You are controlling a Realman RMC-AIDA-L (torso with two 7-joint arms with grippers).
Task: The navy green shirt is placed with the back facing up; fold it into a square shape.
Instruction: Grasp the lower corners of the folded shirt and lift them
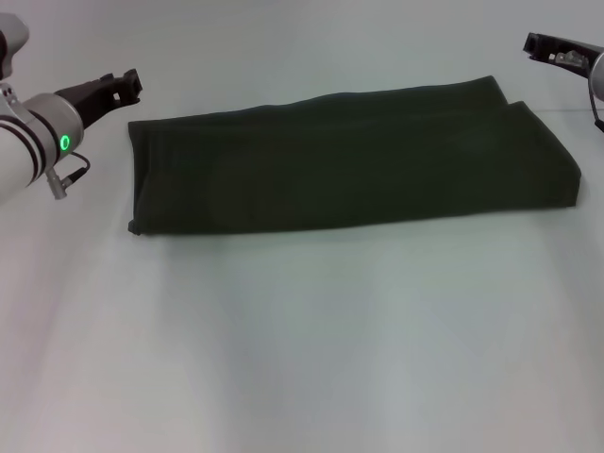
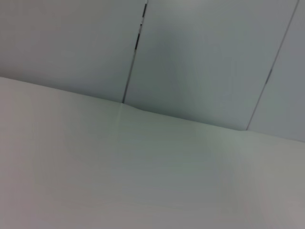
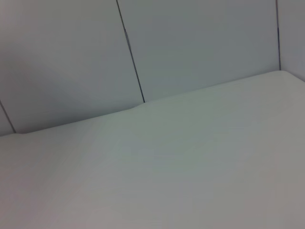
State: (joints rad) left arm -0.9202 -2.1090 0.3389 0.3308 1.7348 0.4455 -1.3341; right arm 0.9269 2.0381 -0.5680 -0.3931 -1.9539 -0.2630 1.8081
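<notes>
1. The left hand hangs above the desk at the far left of the head view, just off the left end of the navy green shirt and not touching it. Whether it is open or closed cannot be told from any view; it is holding nothing.
2. The left wrist view shows only bare desk surface and the panelled wall behind it, with no cloth in sight.
3. The navy green shirt lies across the middle of the desk as a long, flat band, already folded lengthwise, with layered edges showing at its right end. It is much wider than it is deep, so it is not yet a square.
4. The right hand is only partly in view at the upper right corner, raised and well clear of the shirt's right end; its state cannot be told either.
5. Judged from this layout, the lengthwise folds look done and the crosswise fold is the step in hand.
6. The next move probably calls for a hand to come down on one short end, pinch all the layers together, and carry that end over toward the other so the edges line up.
</notes>
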